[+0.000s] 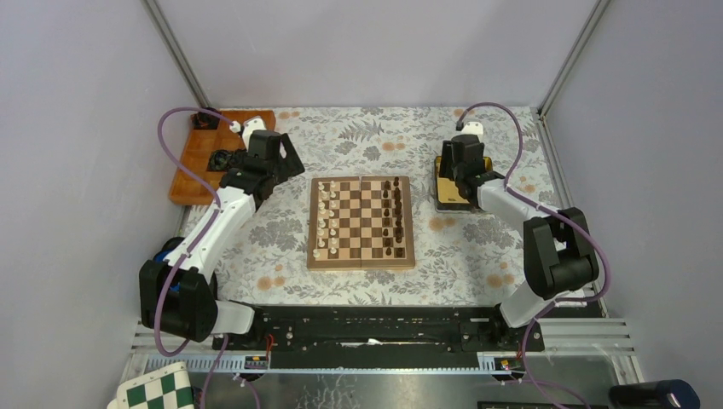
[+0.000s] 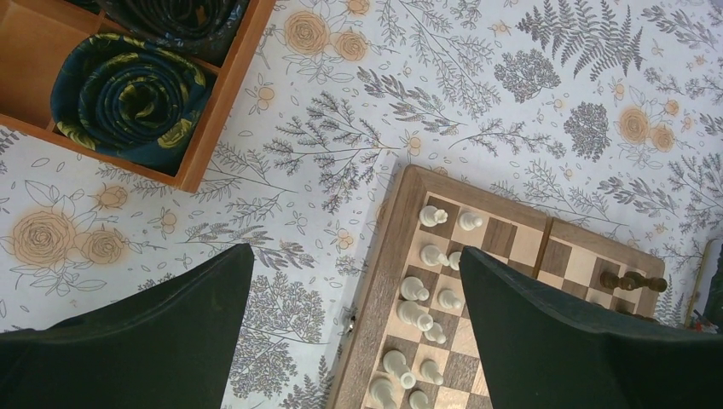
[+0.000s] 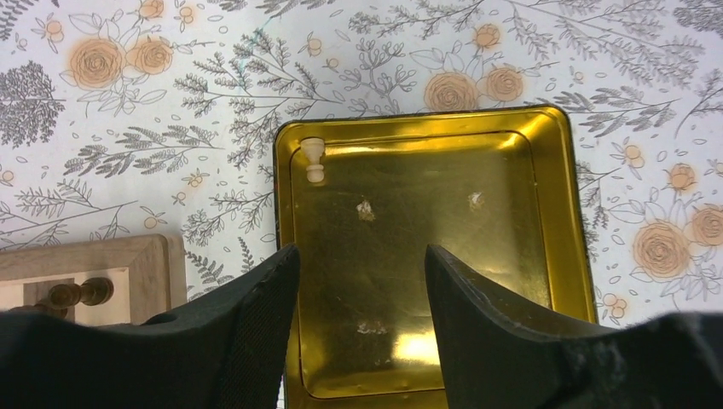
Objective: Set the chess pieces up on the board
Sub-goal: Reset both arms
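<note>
Gaping right jaws, empty, over tin [image 3: 503, 273]

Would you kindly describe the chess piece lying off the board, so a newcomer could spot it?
Find the gold tray right of the board. In its top-left corner, in the right wrist view, lies a cream pawn. It is the only piece in the tray; the others stand on the board.

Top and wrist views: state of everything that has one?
Square wooden chessboard: unfolded flat.
Cream-white chess pieces: standing, board's left side.
Dark brown chess pieces: standing, right side.
Gold metal tin: open, holds one pawn.
Cream pawn: lying on its side.
Left gripper: open, empty.
Right gripper: open, empty.
</note>
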Robot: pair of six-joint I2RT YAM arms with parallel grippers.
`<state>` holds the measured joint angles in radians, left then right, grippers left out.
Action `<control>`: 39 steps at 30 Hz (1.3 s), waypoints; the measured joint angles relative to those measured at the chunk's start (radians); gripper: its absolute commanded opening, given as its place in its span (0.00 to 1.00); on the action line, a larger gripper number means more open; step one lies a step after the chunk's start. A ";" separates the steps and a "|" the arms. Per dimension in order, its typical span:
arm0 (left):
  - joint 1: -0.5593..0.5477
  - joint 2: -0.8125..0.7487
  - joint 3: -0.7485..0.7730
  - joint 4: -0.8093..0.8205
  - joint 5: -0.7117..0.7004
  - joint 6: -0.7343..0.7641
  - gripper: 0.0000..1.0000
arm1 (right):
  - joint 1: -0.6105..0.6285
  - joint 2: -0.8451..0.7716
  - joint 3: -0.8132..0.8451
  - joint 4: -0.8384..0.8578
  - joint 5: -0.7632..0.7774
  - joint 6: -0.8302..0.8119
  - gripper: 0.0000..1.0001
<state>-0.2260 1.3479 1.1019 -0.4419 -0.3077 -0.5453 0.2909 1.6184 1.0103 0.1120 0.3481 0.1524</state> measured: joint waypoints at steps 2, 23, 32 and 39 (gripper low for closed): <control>0.000 0.001 0.000 0.000 -0.003 0.000 0.99 | -0.003 0.008 -0.013 0.018 -0.020 -0.007 0.59; 0.000 0.022 -0.005 0.019 -0.004 -0.001 0.99 | -0.037 0.071 -0.024 0.072 -0.070 -0.021 1.00; 0.000 0.017 -0.075 0.114 -0.007 0.007 0.99 | -0.037 0.002 -0.019 -0.002 -0.005 0.020 1.00; 0.004 -0.016 -0.132 0.181 -0.014 0.029 0.99 | -0.037 -0.056 -0.019 -0.021 0.002 0.043 1.00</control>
<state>-0.2222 1.3319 0.9695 -0.2611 -0.3222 -0.5159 0.2543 1.5620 0.9909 0.0914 0.3504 0.1955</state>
